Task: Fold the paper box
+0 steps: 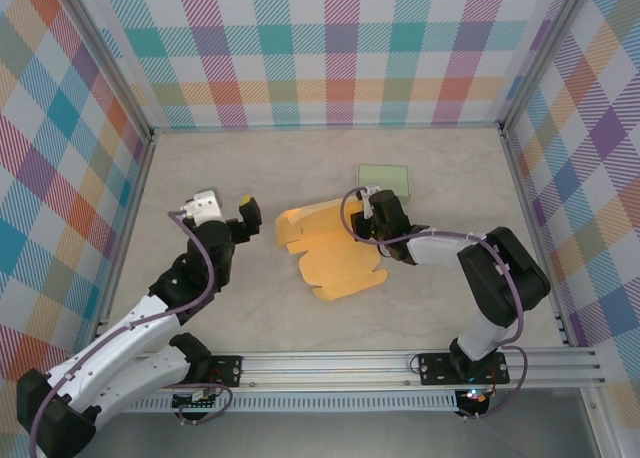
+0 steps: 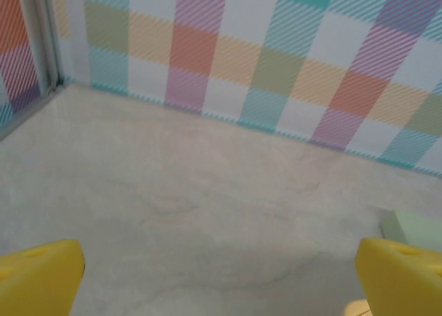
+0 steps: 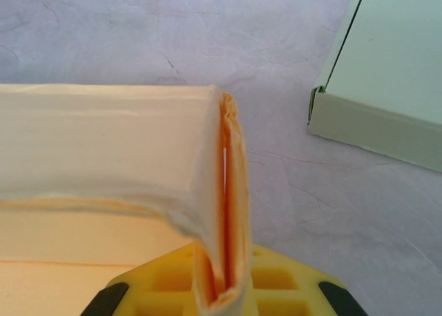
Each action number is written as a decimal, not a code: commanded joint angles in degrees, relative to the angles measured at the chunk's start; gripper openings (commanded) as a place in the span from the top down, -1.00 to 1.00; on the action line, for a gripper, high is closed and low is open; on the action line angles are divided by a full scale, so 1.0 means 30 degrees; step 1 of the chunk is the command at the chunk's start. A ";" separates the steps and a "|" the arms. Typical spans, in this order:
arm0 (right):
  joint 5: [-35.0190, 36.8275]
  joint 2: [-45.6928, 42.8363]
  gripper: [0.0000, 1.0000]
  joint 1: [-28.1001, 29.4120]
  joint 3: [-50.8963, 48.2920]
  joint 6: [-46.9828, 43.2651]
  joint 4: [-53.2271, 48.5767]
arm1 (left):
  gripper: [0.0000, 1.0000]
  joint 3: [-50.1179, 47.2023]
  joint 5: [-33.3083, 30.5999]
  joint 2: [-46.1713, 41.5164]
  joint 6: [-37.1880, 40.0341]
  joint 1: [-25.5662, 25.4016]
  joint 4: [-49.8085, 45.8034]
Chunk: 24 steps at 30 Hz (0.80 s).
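The orange paper box [image 1: 325, 246] lies partly folded in the middle of the table. My right gripper [image 1: 372, 221] is shut on its folded right wall. In the right wrist view that doubled wall [image 3: 228, 192] stands upright, pinched between the yellow fingers [image 3: 276, 288], and another flap [image 3: 103, 136] bends off to the left. My left gripper [image 1: 246, 214] hovers open to the left of the box, apart from it. Its yellow fingertips [image 2: 41, 278] sit wide apart over bare table, and nothing lies between them.
A finished pale green box [image 1: 384, 182] sits just behind my right gripper, also seen as a green box [image 3: 387, 88] at the upper right in the right wrist view. Plaid walls [image 1: 320, 48] enclose the table on three sides.
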 commanded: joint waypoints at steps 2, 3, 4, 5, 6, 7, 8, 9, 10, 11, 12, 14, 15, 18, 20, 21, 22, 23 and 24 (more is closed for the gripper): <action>-0.0411 -0.0746 1.00 0.0075 -0.0320 0.0356 -0.0015 | -1.00 0.1530 0.4629 0.1297 -0.2887 0.1688 -0.4515; -0.0706 -0.0767 1.00 0.0076 -0.0342 0.0248 0.0114 | -1.00 0.1816 0.5594 0.1811 -0.2852 0.1883 -0.4516; -0.0847 -0.0789 1.00 0.0097 -0.0393 0.0166 0.0294 | -1.00 0.2121 0.6322 0.2371 -0.2876 0.1967 -0.4498; -0.0966 -0.0782 1.00 0.0133 -0.0386 0.0056 0.0397 | -1.00 0.2390 0.6850 0.2867 -0.2889 0.1970 -0.4487; -0.0998 -0.0720 1.00 0.0132 -0.0295 -0.0001 0.0348 | -1.00 0.2664 0.7389 0.3446 -0.2933 0.1969 -0.4418; -0.1093 -0.0674 1.00 0.0161 -0.0194 -0.0075 0.0244 | -1.00 0.2881 0.7850 0.3952 -0.2938 0.1968 -0.4280; -0.1134 -0.0628 1.00 0.0178 -0.0107 -0.0139 0.0221 | -1.00 0.2988 0.8148 0.4300 -0.2941 0.1967 -0.4153; -0.1014 -0.0613 1.00 0.0207 0.0003 -0.0067 0.0121 | -1.00 0.3102 0.8446 0.4705 -0.3050 0.1969 -0.3959; -0.0775 -0.0584 1.00 0.0222 0.0131 0.0038 -0.0069 | -1.00 0.3146 0.8607 0.5026 -0.3157 0.1969 -0.3957; -0.0668 -0.0570 1.00 0.0204 0.0314 0.0075 -0.0275 | -1.00 0.3158 0.8731 0.5200 -0.3219 0.1977 -0.3425; -0.0710 -0.0534 1.00 0.0266 0.0510 0.0004 -0.0606 | -1.00 0.3165 0.8869 0.5412 -0.3310 0.1969 -0.3082; -0.0508 -0.0492 1.00 0.0295 0.0787 0.0138 -0.1109 | -1.00 0.3157 0.9026 0.5758 -0.3435 0.1969 -0.2799; -0.0415 -0.0468 1.00 0.0310 0.0850 0.0180 -0.1156 | -1.00 0.3198 0.9040 0.5923 -0.3470 0.1969 -0.2724; 0.0024 -0.0410 1.00 0.0332 0.0899 0.0499 -0.1143 | -1.00 0.3201 0.9134 0.6239 -0.3635 0.1969 -0.2680; -0.0344 -0.0328 1.00 0.0339 0.0773 0.0745 -0.0918 | -1.00 0.3115 0.9307 0.6375 -0.3694 0.1969 -0.2540; -0.0569 -0.0252 1.00 0.0364 0.0748 0.0457 -0.0695 | -1.00 0.3061 0.9362 0.6460 -0.3758 0.1970 -0.2497; -0.0518 -0.0182 1.00 0.0369 0.0842 0.0631 -0.0850 | -1.00 0.3039 0.9390 0.6580 -0.3775 0.1969 -0.2467; -0.0658 -0.0119 1.00 0.0372 0.0826 0.0625 -0.0778 | -1.00 0.3049 0.9387 0.6711 -0.3762 0.1969 -0.2440; -0.0828 -0.0072 1.00 0.0369 0.0798 0.0647 -0.0657 | -1.00 0.3071 0.9349 0.6874 -0.3762 0.1969 -0.2407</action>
